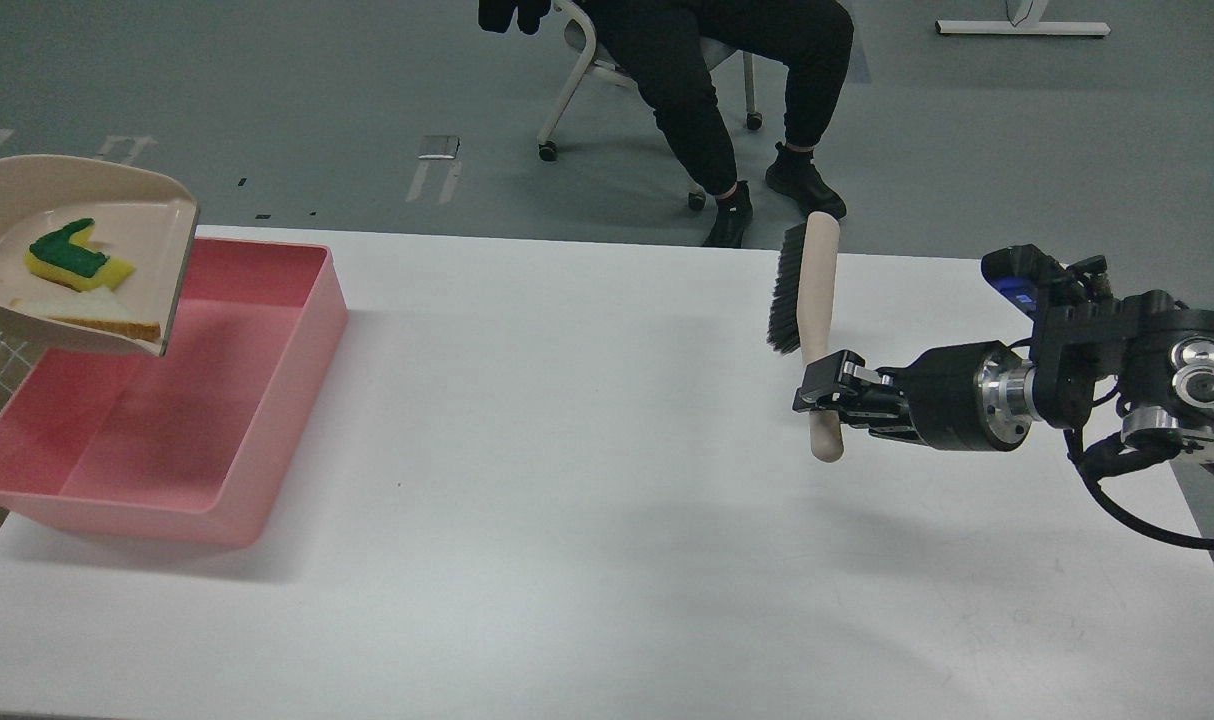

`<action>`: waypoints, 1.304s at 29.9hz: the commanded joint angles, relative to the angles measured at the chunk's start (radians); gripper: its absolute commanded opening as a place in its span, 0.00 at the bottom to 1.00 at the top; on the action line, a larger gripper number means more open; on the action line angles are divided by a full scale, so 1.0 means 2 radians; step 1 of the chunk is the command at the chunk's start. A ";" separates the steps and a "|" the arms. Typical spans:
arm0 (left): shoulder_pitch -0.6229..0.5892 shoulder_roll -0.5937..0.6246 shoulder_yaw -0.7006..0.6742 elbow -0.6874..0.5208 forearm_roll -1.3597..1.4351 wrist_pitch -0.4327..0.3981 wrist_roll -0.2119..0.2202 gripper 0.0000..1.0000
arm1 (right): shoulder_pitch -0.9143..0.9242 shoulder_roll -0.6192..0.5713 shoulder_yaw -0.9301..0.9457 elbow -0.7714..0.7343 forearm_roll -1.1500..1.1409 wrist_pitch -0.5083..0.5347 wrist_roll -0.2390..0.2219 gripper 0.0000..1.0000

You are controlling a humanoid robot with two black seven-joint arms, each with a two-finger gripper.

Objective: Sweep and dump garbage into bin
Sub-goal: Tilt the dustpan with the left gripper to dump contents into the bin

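My right gripper clenches the brush handle, bristles facing left, near tabletop's right edge. Sponge piece and bread slice sit in the dustpan, raised over the pink bin's far-left corner, touching each other.

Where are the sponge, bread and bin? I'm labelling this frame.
sponge [72, 255], head view, on its green top.
bread [87, 315], head view, on its white face.
bin [267, 440], head view, on its right wall.
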 commanded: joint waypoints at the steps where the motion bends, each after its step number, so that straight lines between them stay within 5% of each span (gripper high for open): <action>1: -0.001 0.009 0.000 -0.015 0.010 0.000 0.000 0.00 | -0.001 0.000 0.000 -0.004 0.000 0.000 0.000 0.00; 6: 0.000 0.032 0.000 -0.058 0.013 0.007 0.000 0.00 | -0.001 0.004 0.000 -0.004 0.000 0.000 0.000 0.00; 15: 0.001 0.061 0.000 -0.145 0.067 0.081 0.000 0.00 | -0.001 0.009 0.002 -0.007 0.000 0.000 0.000 0.00; 35: 0.011 0.117 0.002 -0.220 0.161 0.176 0.000 0.00 | -0.002 0.009 0.004 -0.009 0.000 0.000 0.000 0.00; 39: 0.017 0.140 0.027 -0.263 0.173 0.221 0.000 0.00 | -0.002 0.010 0.004 -0.010 0.000 0.000 0.000 0.00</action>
